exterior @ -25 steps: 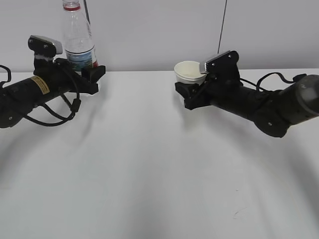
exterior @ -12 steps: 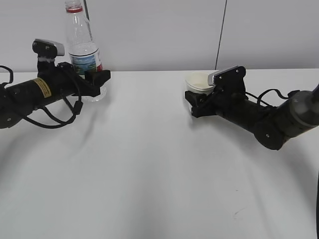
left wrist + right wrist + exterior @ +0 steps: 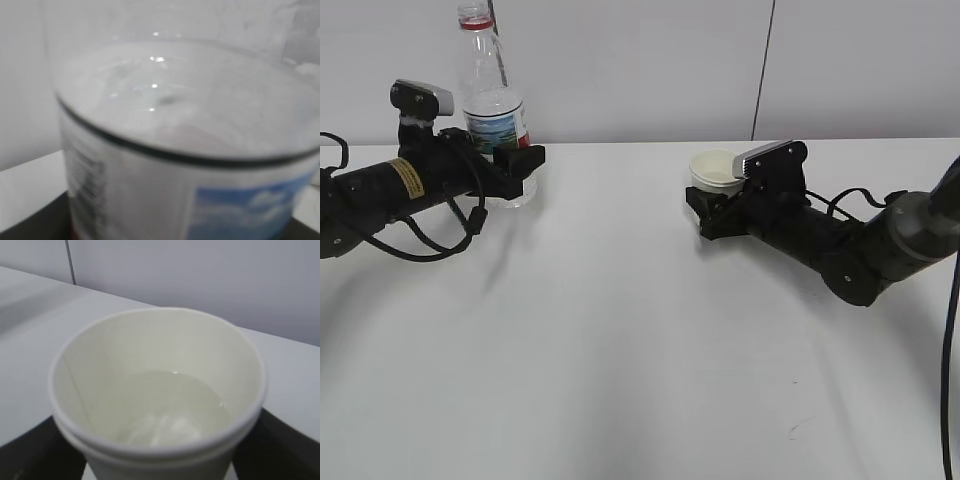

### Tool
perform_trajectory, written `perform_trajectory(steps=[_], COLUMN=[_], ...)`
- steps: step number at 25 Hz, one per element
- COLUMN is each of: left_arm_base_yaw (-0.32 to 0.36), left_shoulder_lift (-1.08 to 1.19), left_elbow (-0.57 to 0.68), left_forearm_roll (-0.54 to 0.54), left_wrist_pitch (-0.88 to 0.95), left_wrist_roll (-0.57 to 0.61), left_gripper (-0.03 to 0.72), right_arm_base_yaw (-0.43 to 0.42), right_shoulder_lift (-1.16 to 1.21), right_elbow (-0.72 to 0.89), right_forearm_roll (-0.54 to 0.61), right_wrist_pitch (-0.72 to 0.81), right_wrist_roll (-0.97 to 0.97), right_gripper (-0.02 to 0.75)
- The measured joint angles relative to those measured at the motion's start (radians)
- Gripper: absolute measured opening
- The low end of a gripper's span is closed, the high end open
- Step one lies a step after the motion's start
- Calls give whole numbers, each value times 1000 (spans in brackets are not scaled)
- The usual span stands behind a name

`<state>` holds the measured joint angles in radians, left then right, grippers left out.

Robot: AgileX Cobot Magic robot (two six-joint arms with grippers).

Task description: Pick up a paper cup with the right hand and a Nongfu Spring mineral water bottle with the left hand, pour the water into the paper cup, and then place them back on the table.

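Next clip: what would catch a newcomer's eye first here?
The tall clear bottle with its red neck ring, standing upright at the far left of the table in the left gripper. Then the cup right of centre, in the right gripper, with water in its bottom in the right wrist view.

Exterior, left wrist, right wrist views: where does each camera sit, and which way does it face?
Exterior view: faces the white table from the front, angled down toward the back wall; both arms show, the left hand at the Nongfu Spring mineral water bottle, the right hand at the paper cup.
Left wrist view: just behind the bottle, which fills the frame; dark fingers at the bottom.
Right wrist view: looks down into the cup holding water; dark fingers beside it.
Shared: exterior shares bottle and cup with them.
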<state>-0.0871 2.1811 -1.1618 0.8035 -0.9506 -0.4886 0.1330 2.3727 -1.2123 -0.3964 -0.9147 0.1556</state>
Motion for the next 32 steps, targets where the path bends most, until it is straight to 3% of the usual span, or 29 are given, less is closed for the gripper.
perform_trajectory(steps=[6, 25, 32], left_arm_base_yaw=[0, 0, 0], left_shoulder_lift=[0, 0, 0], left_elbow=[0, 0, 0], left_forearm_roll=[1, 2, 2], left_wrist_pitch=[6, 6, 7], left_wrist_roll=[0, 0, 0], left_gripper=[411, 411, 411], right_arm_base_yaw=[0, 0, 0], right_shoulder_lift=[0, 0, -74], right_elbow=[0, 35, 38], right_forearm_roll=[0, 0, 0], right_wrist_pitch=[-2, 22, 136], right_wrist_roll=[-2, -2, -6], right_gripper=[617, 620, 621])
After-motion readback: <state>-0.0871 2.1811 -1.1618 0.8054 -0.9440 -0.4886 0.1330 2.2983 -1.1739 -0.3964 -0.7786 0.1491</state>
